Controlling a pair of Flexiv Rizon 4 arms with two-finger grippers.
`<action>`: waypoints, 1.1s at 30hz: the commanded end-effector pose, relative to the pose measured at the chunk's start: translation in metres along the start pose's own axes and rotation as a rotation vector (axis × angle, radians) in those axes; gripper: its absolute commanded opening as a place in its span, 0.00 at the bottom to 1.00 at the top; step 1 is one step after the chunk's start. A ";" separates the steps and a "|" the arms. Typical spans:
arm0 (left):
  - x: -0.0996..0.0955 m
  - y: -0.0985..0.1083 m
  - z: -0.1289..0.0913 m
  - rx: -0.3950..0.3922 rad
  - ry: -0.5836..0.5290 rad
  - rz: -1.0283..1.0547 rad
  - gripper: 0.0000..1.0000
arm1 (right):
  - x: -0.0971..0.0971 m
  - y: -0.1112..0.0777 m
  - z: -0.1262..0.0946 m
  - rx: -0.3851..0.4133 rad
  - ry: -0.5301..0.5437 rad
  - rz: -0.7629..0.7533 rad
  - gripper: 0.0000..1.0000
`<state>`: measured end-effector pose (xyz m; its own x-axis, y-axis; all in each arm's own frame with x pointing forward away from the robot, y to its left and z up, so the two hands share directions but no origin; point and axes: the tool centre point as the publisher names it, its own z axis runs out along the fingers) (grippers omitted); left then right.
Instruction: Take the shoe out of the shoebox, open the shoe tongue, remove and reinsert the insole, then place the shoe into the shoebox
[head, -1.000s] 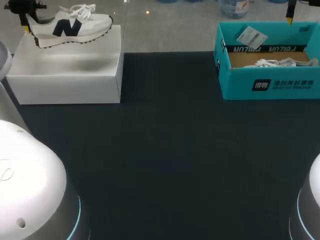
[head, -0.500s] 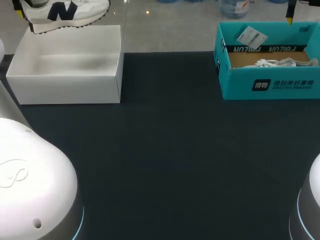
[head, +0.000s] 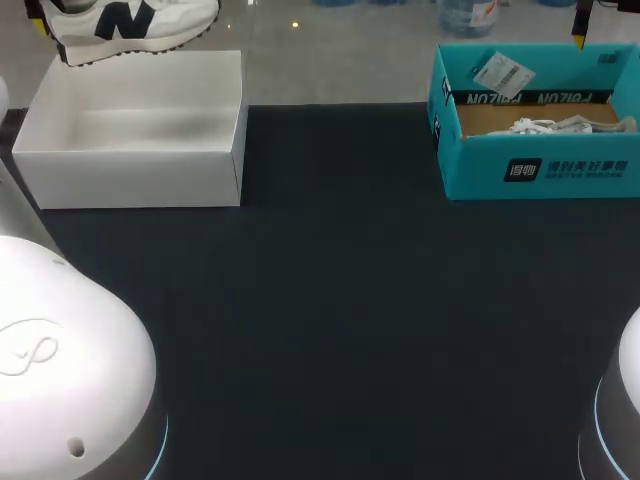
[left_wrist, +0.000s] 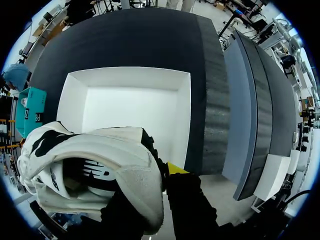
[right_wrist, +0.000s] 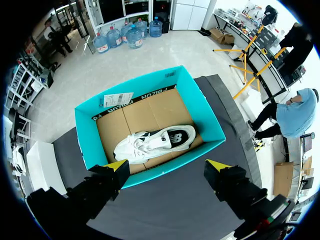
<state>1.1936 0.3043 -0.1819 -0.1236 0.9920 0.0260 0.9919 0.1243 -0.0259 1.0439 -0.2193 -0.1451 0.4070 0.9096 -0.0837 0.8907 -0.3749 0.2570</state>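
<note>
Open mat (head: 340, 300) between white box (head: 130, 180), shoebox (head: 480, 172)

Shoe (head: 150, 28) over box (head: 130, 150), shoebox (head: 540, 172) right

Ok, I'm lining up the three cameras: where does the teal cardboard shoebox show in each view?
Head view: the teal cardboard shoebox stands open at the table's far right.
Left wrist view: only a sliver of it, past the white box, beside the held white sneaker.
Right wrist view: the shoebox lies just ahead of the right gripper.
Shared landmark: the black table mat.
</note>
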 end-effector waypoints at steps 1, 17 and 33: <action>0.001 -0.016 -0.011 0.028 0.020 -0.032 0.00 | 0.000 0.000 0.000 -0.001 0.000 0.000 1.00; -0.026 -0.122 -0.045 -0.078 0.101 -0.140 0.00 | 0.000 0.000 0.000 -0.001 0.000 0.000 1.00; -0.047 -0.207 -0.044 -0.147 0.121 -0.109 0.00 | 0.000 0.000 0.000 -0.001 0.000 0.000 1.00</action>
<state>1.0333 0.2404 -0.1392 -0.2337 0.9614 0.1455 0.8896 0.2718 -0.3671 1.0438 -0.2194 -0.1451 0.4071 0.9095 -0.0837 0.8907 -0.3750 0.2570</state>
